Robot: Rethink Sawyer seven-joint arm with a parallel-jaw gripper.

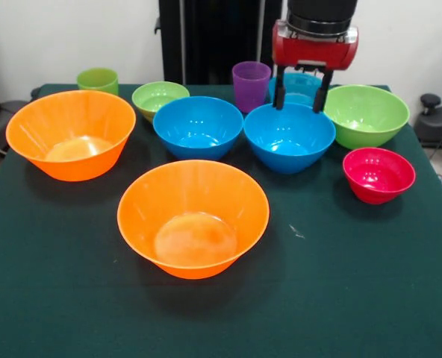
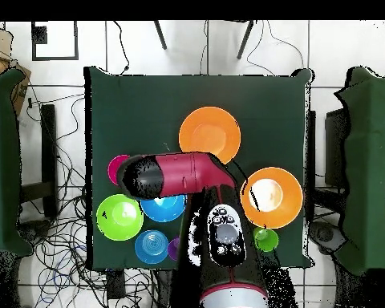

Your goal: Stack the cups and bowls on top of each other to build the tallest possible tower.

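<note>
Orange bowls (image 1: 70, 134) and (image 1: 193, 218) sit separate at left and centre on the surface (image 1: 355, 283); no tower yet. Right of centre, the gripper (image 1: 302, 99) hangs with fingers spread, well above a blue bowl. Lower squarely, pinch the rim firmly, and lift straight up, clear of the purple cup (image 1: 251, 86).

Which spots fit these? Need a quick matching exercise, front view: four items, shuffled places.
Items:
1. Translucent purple plastic cup
2. Small red-pink plastic bowl
3. Light green plastic cup
4. Nearest large orange plastic bowl

Places:
A. Far left corner
B. Front centre
C. Right side, before the large lime bowl
D. Far row, beside the gripper

Pairs: 1-D, 2-C, 3-A, 4-B
</note>
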